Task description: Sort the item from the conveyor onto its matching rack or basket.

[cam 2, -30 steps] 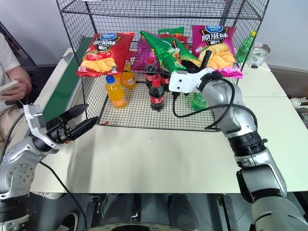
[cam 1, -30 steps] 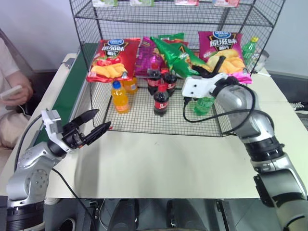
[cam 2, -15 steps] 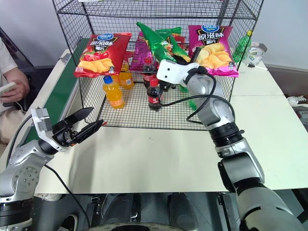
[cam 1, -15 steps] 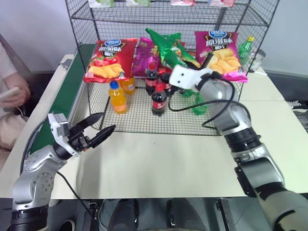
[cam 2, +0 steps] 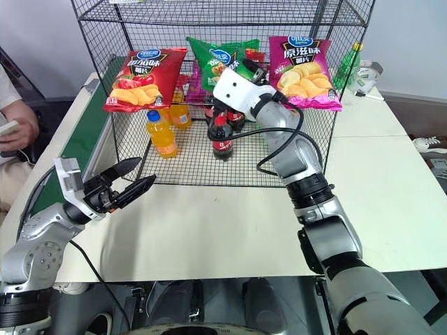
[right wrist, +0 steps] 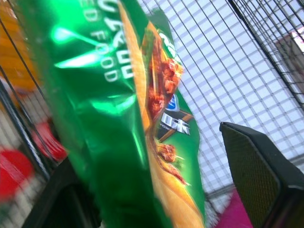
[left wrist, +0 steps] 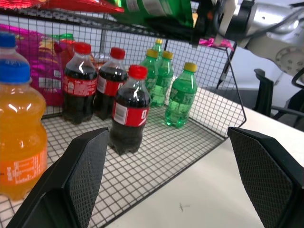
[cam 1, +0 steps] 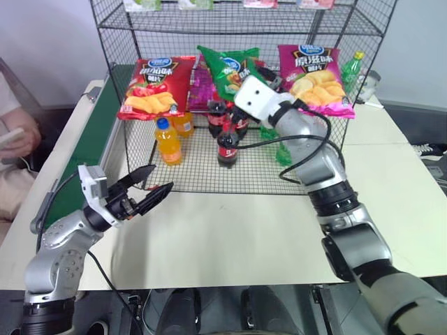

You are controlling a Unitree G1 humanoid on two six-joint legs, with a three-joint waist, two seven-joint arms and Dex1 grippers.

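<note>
- Far left, a person's hand [cam 1: 15, 139] sits beside the conveyor [cam 1: 87, 157], the dark green belt running along the table edge with nothing on the stretch in view.
- Down low, the left gripper [cam 1: 149, 196] hovers over the table [cam 1: 230, 230] with its fingers spread and nothing between them. Best that it stays put, well clear of the shelf work.
- On to the rack [cam 1: 209, 28]: a red chip bag [cam 1: 150, 87] leans on the left of the chip tier, with an orange drink bottle [cam 1: 167, 141] and cola bottles [cam 1: 227, 143] standing on the mesh below.
- Centre stage, the green chip bag [cam 1: 223, 70] stands upright on that tier between the red chip bag and the pink chip bag [cam 1: 314, 73], right where it belongs.
- The right gripper [cam 2: 253, 71] is up against the green chip bag; in the right wrist view its fingers [right wrist: 259, 175] stand apart with the bag lying across the gap, so it looks let go.
- To finish well, I'd pull that gripper straight back out, slowly, fingers wide, so the foil doesn't snag and drag the bag forward.
- Watch the green bottles [left wrist: 178, 97] below too; a dropped wrist could knock them over.
</note>
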